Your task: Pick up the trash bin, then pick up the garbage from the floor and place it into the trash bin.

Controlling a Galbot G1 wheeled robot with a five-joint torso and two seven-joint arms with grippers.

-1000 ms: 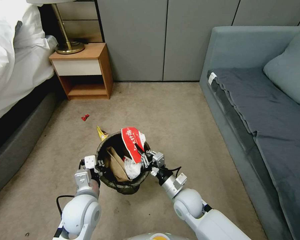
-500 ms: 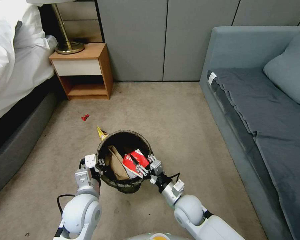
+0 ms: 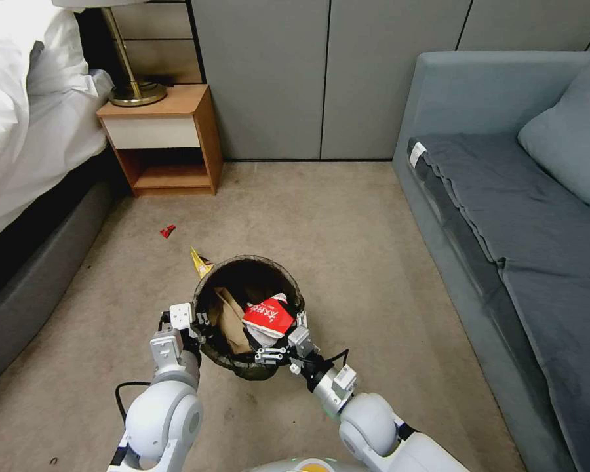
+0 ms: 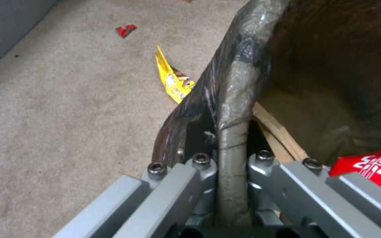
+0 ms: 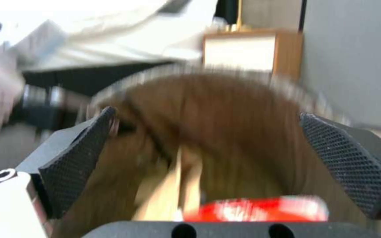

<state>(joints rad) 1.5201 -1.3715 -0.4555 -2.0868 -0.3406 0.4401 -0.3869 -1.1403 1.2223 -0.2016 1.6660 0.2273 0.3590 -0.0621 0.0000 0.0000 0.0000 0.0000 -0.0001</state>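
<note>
The trash bin [image 3: 242,259] hangs just above the carpet, its dark liner folded over the rim. My left gripper [image 3: 194,324] is shut on the rim's left side; the left wrist view shows the rim [image 4: 233,99] clamped in the left gripper [image 4: 231,147]. My right gripper [image 3: 283,342] stands open at the near right rim, its pads [image 5: 78,158] spread wide and nothing between them. Garbage lies in the bin: a red-and-white wrapper [image 3: 267,313] [image 5: 261,208], a brown paper bag [image 3: 228,320] and white tissue [image 3: 266,335]. A yellow foil wrapper [image 3: 200,261] [image 4: 173,79] and a red scrap [image 3: 168,230] [image 4: 125,29] lie on the carpet.
A wooden nightstand [image 3: 165,137] with a brass lamp [image 3: 135,92] stands at the back left beside the bed [image 3: 26,131]. A grey-blue sofa [image 3: 505,229] lines the right side. Open carpet lies between them, with grey wall panels behind.
My right gripper let go of the red-and-white wrapper, which dropped into the bin. The gripper opened and drew back to the near rim. The left gripper kept its hold.
</note>
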